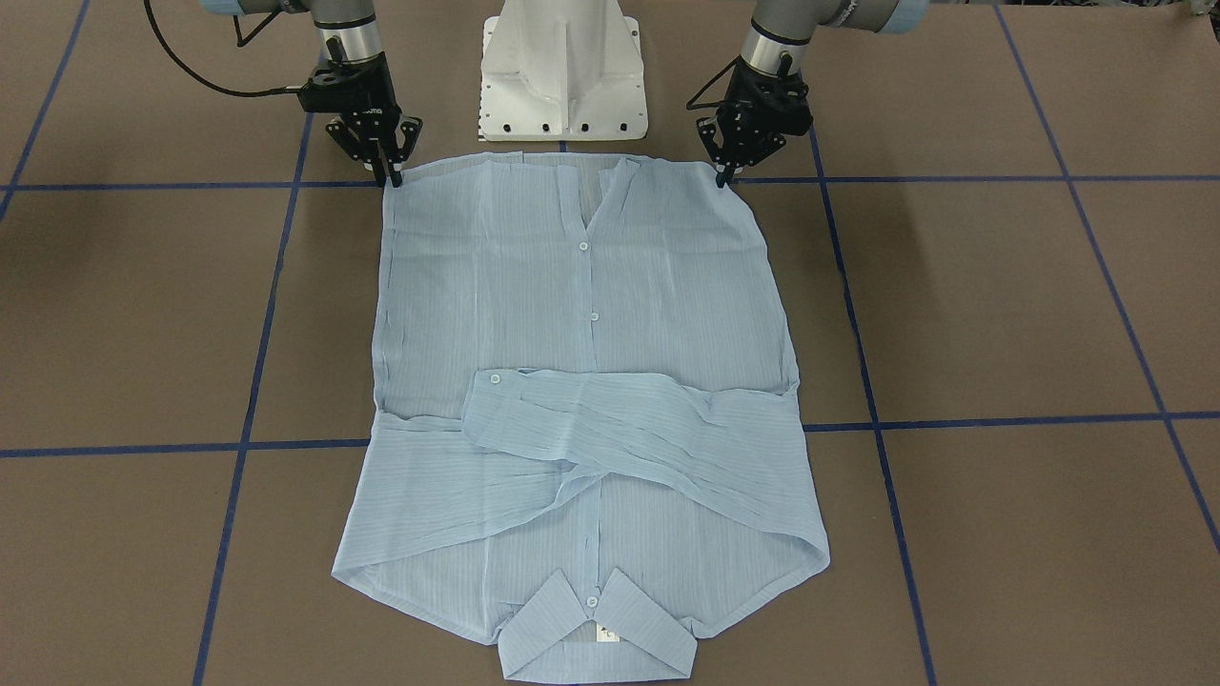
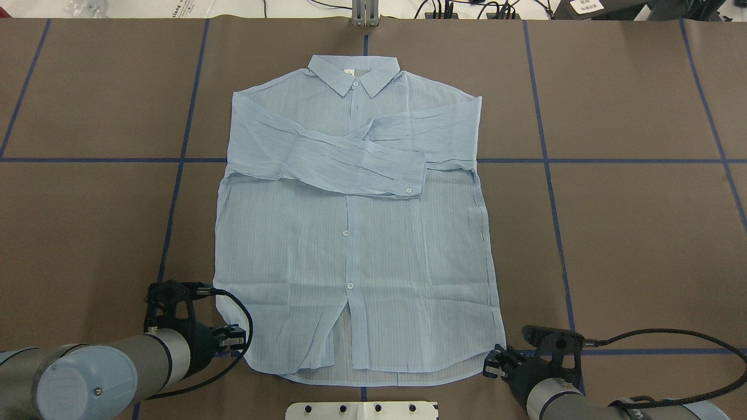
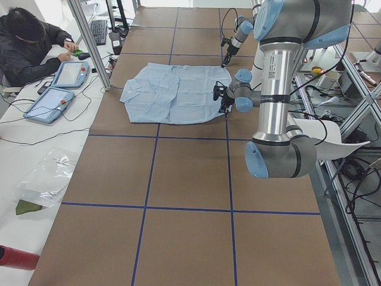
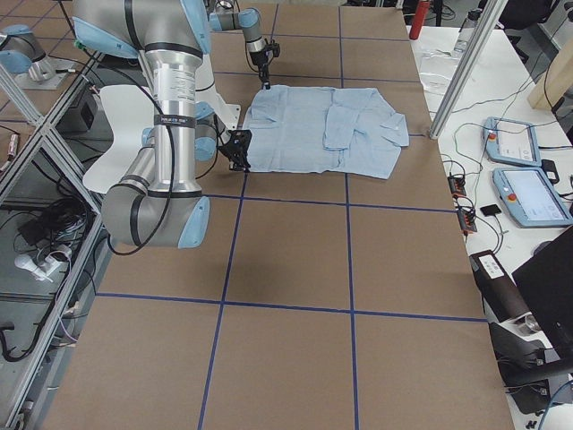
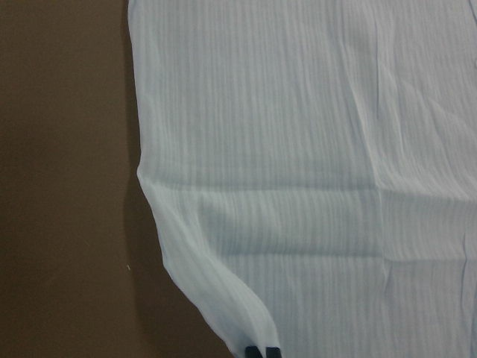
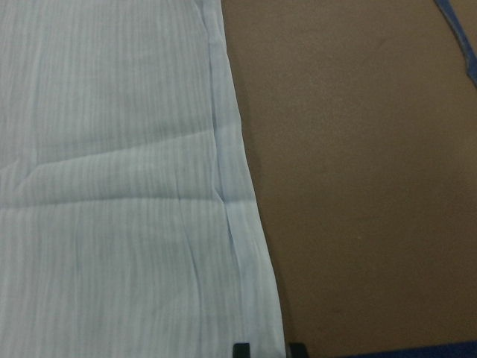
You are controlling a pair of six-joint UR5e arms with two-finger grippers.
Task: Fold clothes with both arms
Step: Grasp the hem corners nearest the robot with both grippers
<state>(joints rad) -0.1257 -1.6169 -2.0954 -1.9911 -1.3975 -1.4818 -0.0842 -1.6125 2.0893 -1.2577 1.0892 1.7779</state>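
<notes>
Blue shirt [image 1: 581, 314] flat | left jaws closed, pinching hem corner | right jaws slightly apart, astride opposite corner

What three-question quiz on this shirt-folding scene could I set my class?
1. Which part of the shirt are the left gripper and right gripper at?
2. True or false: the collar lies at the end nearest the grippers.
3. The sleeves are: A) spread out sideways; B) crossed over the chest; C) tucked under the back.
Key: 1. The hem corners, one each. 2. False: the collar is at the far end. 3. B.
</notes>
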